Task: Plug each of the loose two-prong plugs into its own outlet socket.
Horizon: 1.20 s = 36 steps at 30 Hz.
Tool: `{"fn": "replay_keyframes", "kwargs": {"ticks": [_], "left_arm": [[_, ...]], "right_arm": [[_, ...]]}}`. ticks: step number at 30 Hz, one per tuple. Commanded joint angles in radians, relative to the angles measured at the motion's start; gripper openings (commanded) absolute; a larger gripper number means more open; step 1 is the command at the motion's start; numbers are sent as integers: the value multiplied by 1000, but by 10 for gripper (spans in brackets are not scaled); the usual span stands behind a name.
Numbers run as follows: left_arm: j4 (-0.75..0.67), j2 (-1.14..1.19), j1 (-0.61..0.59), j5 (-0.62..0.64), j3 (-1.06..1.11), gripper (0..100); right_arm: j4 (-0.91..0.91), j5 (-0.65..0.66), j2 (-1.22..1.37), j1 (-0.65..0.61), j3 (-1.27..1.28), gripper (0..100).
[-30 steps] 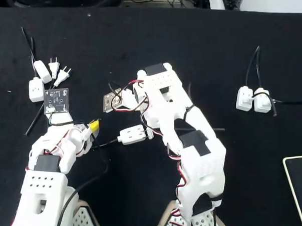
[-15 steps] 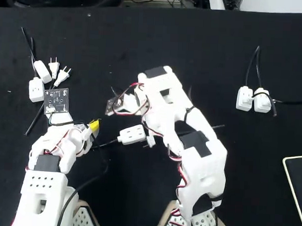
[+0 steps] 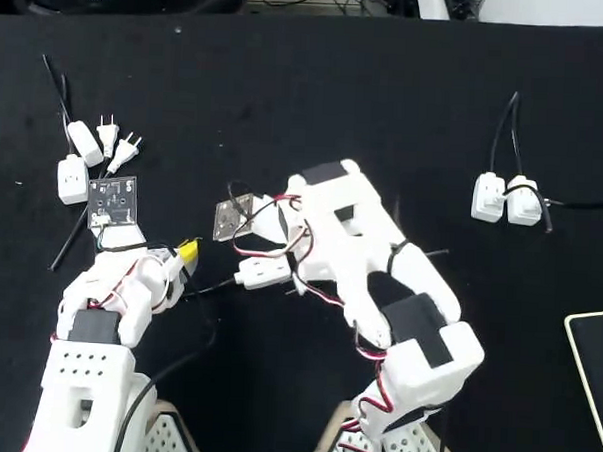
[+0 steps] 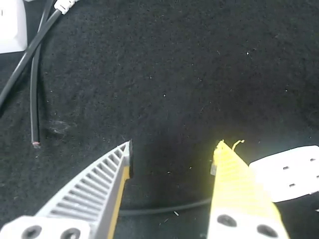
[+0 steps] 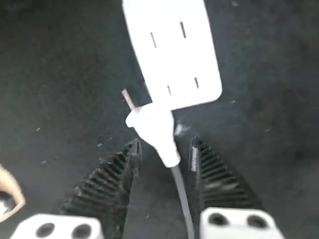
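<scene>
centre socket (image 3: 263, 273): white, lying flat in the middle of the table (image 3: 408, 81), slots up.
centre plug (image 5: 152, 129): white, touching that socket's end, one prong bare beside it.
left plugs (image 3: 108, 134): two, white, loose, prongs bare, near left socket (image 3: 72, 180).
right plug (image 3: 524, 204): white, pressed against right socket (image 3: 488, 196).

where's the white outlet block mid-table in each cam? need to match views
High view: white flat plastic outlet block at table centre, between the two arms.
Left wrist view: one end of it at the frame edge, beside the yellow claw finger.
Right wrist view: slotted face up, a white plug against its end.
Landmark: the yellow claw finger sits beside the block in the high view too.
</scene>
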Motion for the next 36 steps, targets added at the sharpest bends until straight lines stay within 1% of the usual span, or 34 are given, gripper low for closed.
{"fn": "replay_keyframes", "kwargs": {"ticks": [1, 3, 4, 7, 8, 9, 12, 16, 19, 22, 26, 28, 30, 34, 36], "left_arm": [[2, -11, -8, -5, -33, 266], [2, -11, -7, -5, -33, 266], [2, -11, -5, -5, -33, 266], [0, -11, -5, -5, -35, 266], [0, -11, -7, -5, -35, 266], [0, -11, -7, -5, -35, 266], [2, -11, -8, -5, -35, 266], [2, -11, -8, -5, -35, 266], [-3, -11, -4, -5, -35, 266], [-5, -11, -1, -5, -35, 266], [-5, -11, -1, -5, -35, 266], [-5, -11, -1, -5, -30, 266], [-5, -11, -2, -5, -27, 266], [-5, -11, -7, -5, -25, 266], [-5, -11, -1, -5, -27, 266]], "right_arm": [[-29, 49, 62, -11, 1, 155], [-34, 31, 81, -11, -13, 151], [-35, 12, 81, -11, -21, 132], [-71, -81, 77, -8, -48, 2], [-84, -133, 68, -3, -51, 23], [-94, -176, 54, -3, -51, 11], [-72, -253, -31, 0, -31, 10], [-48, -328, -254, 38, 76, 10], [-60, -422, -433, 55, 197, 10], [-146, -555, -581, 52, 314, 10], [-345, -798, -716, 52, 452, 10], [-440, -870, -742, 51, 513, 10], [-470, -848, -734, 89, 547, 10], [-397, -758, -651, 282, 538, 10], [-390, -741, -581, 351, 515, 10]]}}
